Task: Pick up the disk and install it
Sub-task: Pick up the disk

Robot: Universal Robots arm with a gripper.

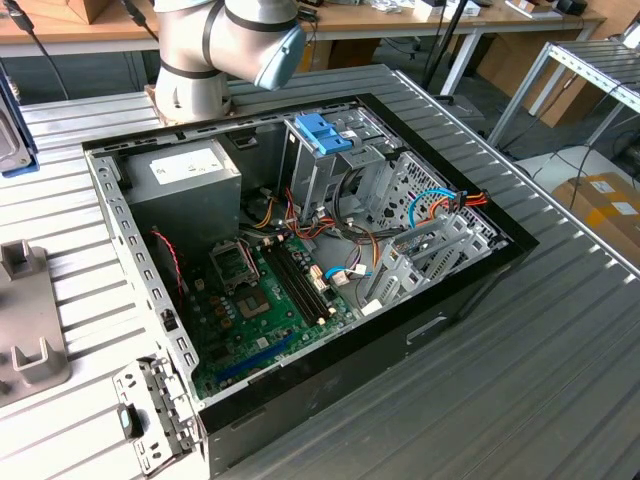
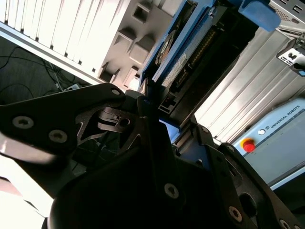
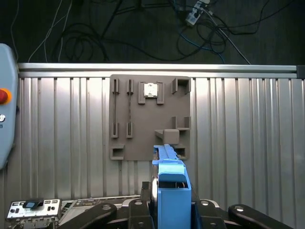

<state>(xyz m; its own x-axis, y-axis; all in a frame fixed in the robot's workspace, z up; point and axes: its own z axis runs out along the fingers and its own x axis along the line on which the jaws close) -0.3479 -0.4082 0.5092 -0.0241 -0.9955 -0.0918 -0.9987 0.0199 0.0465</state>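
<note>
We see the black metal fingers (image 2: 151, 143) closed on the disk (image 3: 170, 186), which stands on edge between them, held clear of the ribbed aluminium desk (image 3: 248, 124). In the first wrist view the disk meets us end-on: a boxy, bright blue plastic tab with a narrow blue rail running away behind it. In the second wrist view we make out its dark flat body, a pale label and a row of small pale dots between the blue rails (the blue tab sits at the end away from the fingers). Behind the disk a flat, matt grey-brown fixture plate (image 3: 150, 117) with moulded slots and small blocks lies on the desk's corrugated strips, and a pale grey pendant (image 3: 5, 105) with a red button lies beside it.

In the exterior view an open computer case (image 1: 420, 330) of black-rimmed sheet steel sits on the desk. Reckoned from the case's middle, we find the green motherboard (image 1: 270, 300) at seven o'clock, a boxy grey power supply (image 1: 185, 180) at ten, and a perforated metal cage (image 1: 320, 175) topped by a blue plastic latch (image 1: 322, 133) at twelve. The arm's rounded grey base (image 1: 190, 60) stands beyond the case at eleven o'clock
</note>
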